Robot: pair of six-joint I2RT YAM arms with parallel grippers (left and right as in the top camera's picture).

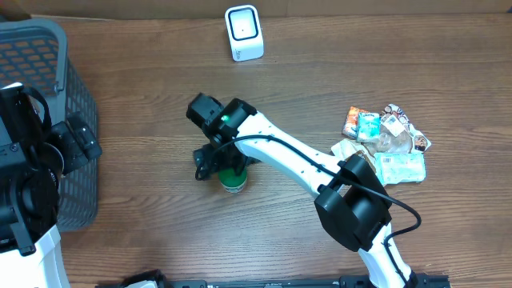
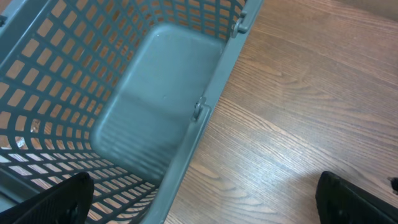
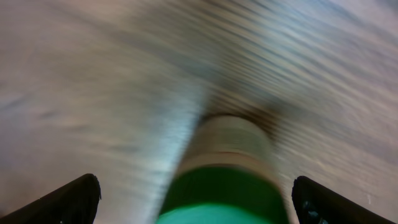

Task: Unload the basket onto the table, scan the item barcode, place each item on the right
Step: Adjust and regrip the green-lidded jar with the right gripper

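My right pincer [image 3: 196,202] stands open around the green bottle [image 3: 217,180] on the table [image 1: 360,64], not gripping it. Closing off-centre could tip it. With a weak hold it may slip before reaching the scanner [image 1: 243,32], well apart.

Two white-and-black jointed arms with black tools

The right arm [image 1: 288,156] has smooth white links, boxy black joint housings, a thin black cable [image 1: 412,210] and a green light [image 1: 226,120] on its wrist block. The left arm [image 1: 24,160], at nine o'clock, is mostly black. The left tool [image 2: 205,199] and right tool [image 3: 198,200] have matte black wedge fingers.
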